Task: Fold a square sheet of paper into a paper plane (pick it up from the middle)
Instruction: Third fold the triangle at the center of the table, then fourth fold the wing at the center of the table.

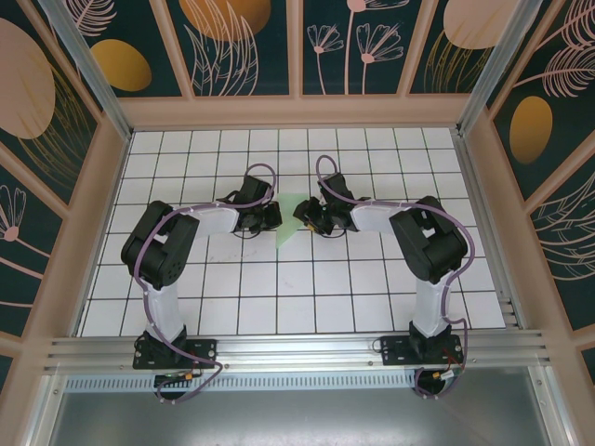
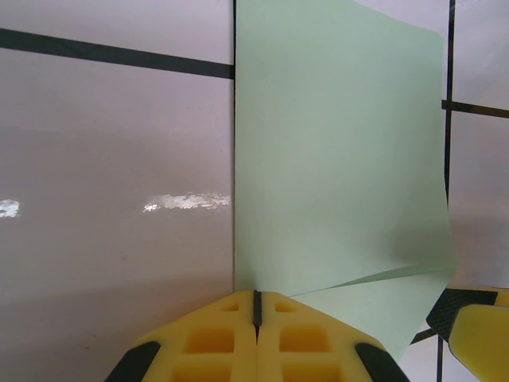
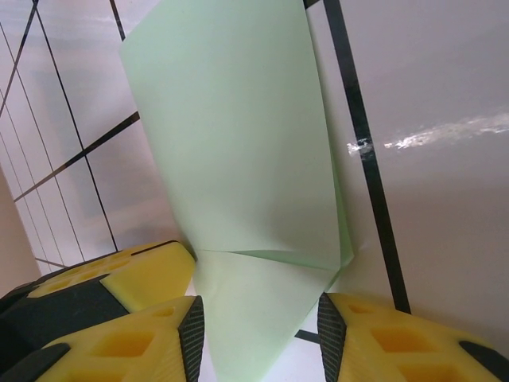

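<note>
Left gripper (image 2: 256, 301), reaching inward, clamps the paper (image 2: 334, 159); right gripper (image 3: 258, 328) faces it, parted.

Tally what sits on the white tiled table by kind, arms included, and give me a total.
Pale mint-green sheet of paper, partly folded: 1
Black-and-white robot arms: 2, the left arm and the right arm
Total: 3
</note>
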You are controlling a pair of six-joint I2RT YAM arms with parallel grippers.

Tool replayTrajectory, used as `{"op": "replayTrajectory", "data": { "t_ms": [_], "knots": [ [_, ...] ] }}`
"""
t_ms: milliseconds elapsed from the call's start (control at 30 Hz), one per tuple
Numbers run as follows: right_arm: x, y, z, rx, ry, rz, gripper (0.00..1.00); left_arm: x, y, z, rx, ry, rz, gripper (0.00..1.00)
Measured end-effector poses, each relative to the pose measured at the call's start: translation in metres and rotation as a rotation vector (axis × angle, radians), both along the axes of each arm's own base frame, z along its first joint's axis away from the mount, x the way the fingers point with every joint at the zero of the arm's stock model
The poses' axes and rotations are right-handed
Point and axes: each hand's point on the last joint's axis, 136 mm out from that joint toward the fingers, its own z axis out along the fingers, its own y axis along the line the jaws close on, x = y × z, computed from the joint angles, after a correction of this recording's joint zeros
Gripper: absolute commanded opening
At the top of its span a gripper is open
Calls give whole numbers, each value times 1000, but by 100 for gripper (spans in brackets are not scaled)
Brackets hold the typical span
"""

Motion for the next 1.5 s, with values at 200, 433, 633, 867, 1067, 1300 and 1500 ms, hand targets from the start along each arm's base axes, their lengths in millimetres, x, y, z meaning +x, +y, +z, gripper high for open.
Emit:
{"op": "replayTrajectory", "data": {
  "t_ms": [200,433,633,867,1067,1300,1500],
  "knots": [
    [2,2,3,12,-13,1,37,0,0,0,0,0,0,0],
    [4,9,10,51,-33,18,29,0,0,0,0,1,0,0],
    [2,11,7,62,-19,32,14,0,0,0,-2,2,-2,0],
    [2,7,0,42,-6,25,0,-2,0,1,2,3,-5,13],
    [7,-5,8,-10,-41,-28,0,2,-1,39,-21,-75,-24,35],
    [14,-28,69,-19,-171,-158,0,5,-12,115,-137,-287,-88,56],
    [8,-42,65,-33,-140,-250,0,-13,-15,105,-174,-357,-184,62]
  ]
}}
